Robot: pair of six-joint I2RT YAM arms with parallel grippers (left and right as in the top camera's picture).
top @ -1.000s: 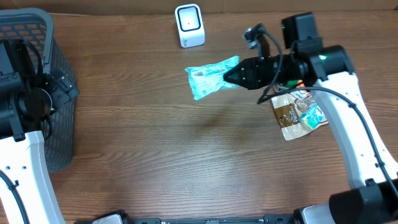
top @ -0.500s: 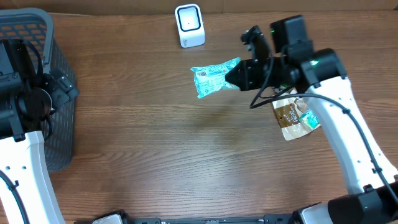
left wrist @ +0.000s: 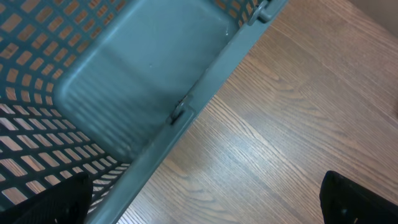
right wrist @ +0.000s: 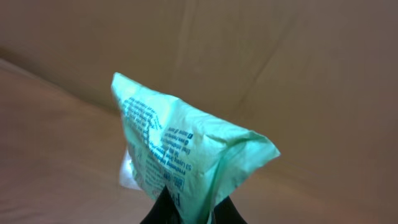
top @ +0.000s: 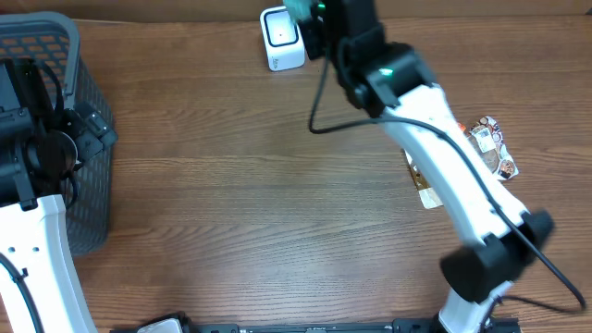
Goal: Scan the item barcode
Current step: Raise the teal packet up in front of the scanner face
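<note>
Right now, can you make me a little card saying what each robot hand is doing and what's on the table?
right gripper: shut on the mint-green plastic packet, held up by the white box-shaped scanner
left gripper: open, empty, over the rim of the grey plastic mesh basket
also on brown wooden table: a brown pouch and a colourful snack packet, right side
barcode: cannot see it
</note>
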